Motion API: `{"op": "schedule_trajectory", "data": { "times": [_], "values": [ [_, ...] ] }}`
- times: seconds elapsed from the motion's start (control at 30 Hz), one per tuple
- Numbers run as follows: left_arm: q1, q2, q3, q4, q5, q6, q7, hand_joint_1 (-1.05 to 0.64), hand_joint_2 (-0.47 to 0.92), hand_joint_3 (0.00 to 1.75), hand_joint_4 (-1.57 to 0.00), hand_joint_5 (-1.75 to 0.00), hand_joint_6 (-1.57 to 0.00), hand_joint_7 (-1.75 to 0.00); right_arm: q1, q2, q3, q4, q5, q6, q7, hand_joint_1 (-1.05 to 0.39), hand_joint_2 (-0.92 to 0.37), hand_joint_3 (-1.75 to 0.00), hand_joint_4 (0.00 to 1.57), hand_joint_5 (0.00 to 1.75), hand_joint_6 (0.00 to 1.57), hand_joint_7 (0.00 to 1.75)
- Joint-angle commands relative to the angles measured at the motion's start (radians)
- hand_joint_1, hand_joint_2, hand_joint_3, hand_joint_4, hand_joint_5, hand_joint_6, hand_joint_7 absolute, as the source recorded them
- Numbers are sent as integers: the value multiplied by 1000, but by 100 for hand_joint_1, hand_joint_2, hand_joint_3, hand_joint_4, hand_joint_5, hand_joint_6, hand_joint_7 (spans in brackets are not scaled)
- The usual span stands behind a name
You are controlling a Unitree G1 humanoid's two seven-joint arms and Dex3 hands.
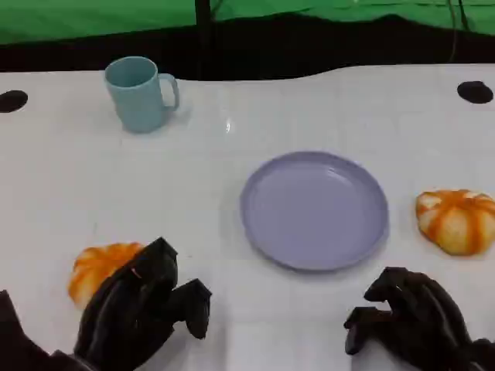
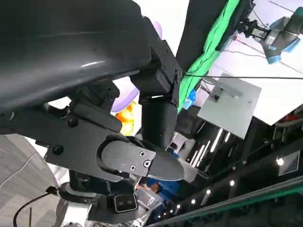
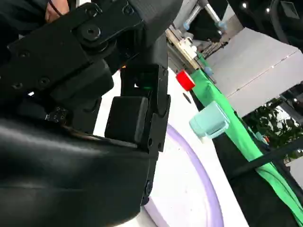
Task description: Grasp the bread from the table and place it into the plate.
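Observation:
Two orange-and-white bread rolls lie on the white table: one bread [image 1: 458, 220] right of the lavender plate [image 1: 313, 209], the other bread [image 1: 99, 267] at the front left. My left hand [image 1: 143, 309] sits just in front and to the right of the left roll, covering its near edge, fingers loosely curled and thumb apart, nothing held. The left wrist view shows the right roll [image 2: 125, 117] and the plate [image 2: 127, 96] past the fingers. My right hand [image 1: 414, 321] hovers near the front edge, below the plate's right side, holding nothing.
A light blue mug [image 1: 139, 93] stands at the back left, also seen as the mug [image 3: 210, 120] beyond the plate rim [image 3: 189, 161]. Dark round marks [image 1: 474, 91] sit at the table's far corners. A green backdrop runs behind the table.

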Motion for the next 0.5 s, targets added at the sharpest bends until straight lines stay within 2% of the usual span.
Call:
{"op": "schedule_trajectory", "data": {
  "times": [0.03,0.5],
  "values": [
    [3,10,8,-1,3,0,-6,-71,92,11,-89,-175,-73,-157,5,-4,-7,-18,9,4,-13,-104,-72,0,157,74,157,40],
    [3,10,8,-2,3,0,-6,-71,92,11,-89,-175,-74,-154,6,-4,-5,-21,9,5,-17,-104,-72,0,157,74,157,40]
  ]
}}
